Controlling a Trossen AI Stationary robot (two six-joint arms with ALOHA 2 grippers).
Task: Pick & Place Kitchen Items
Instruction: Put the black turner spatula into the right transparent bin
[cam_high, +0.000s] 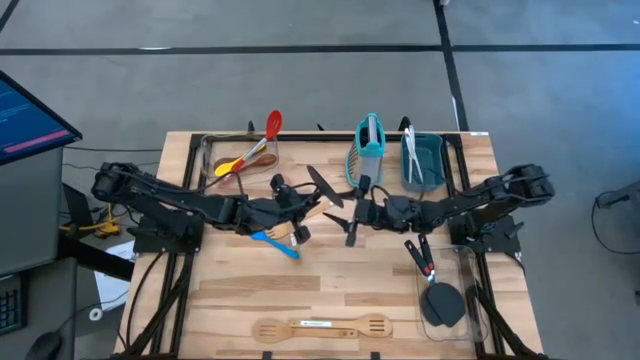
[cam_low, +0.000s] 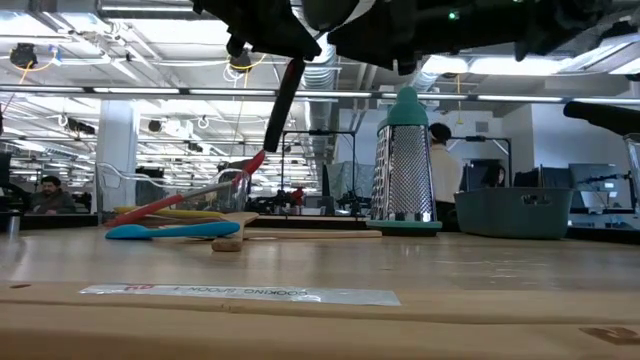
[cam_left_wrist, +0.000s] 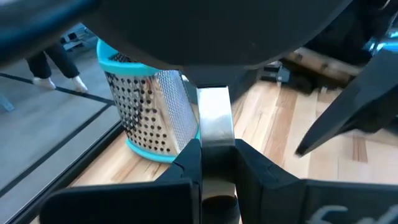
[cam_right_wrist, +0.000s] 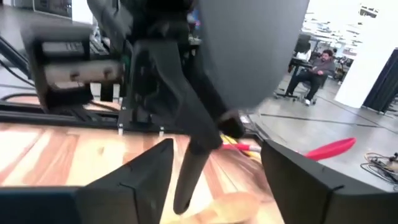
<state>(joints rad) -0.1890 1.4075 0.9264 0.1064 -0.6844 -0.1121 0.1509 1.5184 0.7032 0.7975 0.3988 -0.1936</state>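
1. Light wooden table (cam_high: 300, 290): both arms meet at frame centre.
2. Left end effector (cam_left_wrist: 214, 149) is clamped on the metal-shanked black spatula (cam_right_wrist: 189, 162), held above the table.
3. Right end effector (cam_right_wrist: 216, 149) gapes wide and grips nothing.
4. The spatula's long axis hangs steeply between the right fingers.

The box grater (cam_high: 369, 147) stands left of the bin (cam_high: 431, 160), behind both arms' tools.

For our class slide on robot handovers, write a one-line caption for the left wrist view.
Left gripper shut on a black spatula's metal handle, beside the teal box grater.
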